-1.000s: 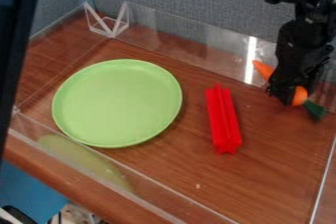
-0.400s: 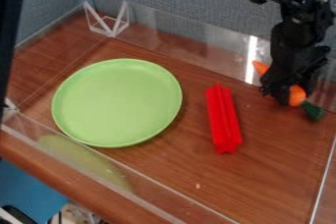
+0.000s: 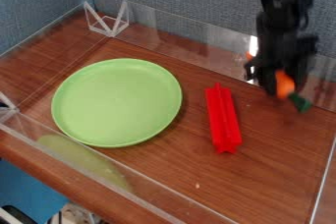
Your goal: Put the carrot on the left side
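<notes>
The small orange carrot (image 3: pixel 285 86) with its dark green stem end (image 3: pixel 301 102) hangs tilted at the right side of the table, stem pointing down and to the right. My black gripper (image 3: pixel 272 75) comes down from above and is shut on the carrot's orange body. An orange bit also shows on the gripper's left side. The carrot sits just right of and behind the far end of the long red ridged bar (image 3: pixel 223 118). I cannot tell whether the stem tip touches the wood.
A round green plate (image 3: pixel 117 102) lies on the left half of the wooden table (image 3: pixel 184 169). A clear wire stand (image 3: pixel 105 19) is at the back left. Low transparent walls (image 3: pixel 197 33) ring the table.
The arm has shifted left and slightly toward the back, carrying the carrot with it. The red bar and the plate have not moved.
</notes>
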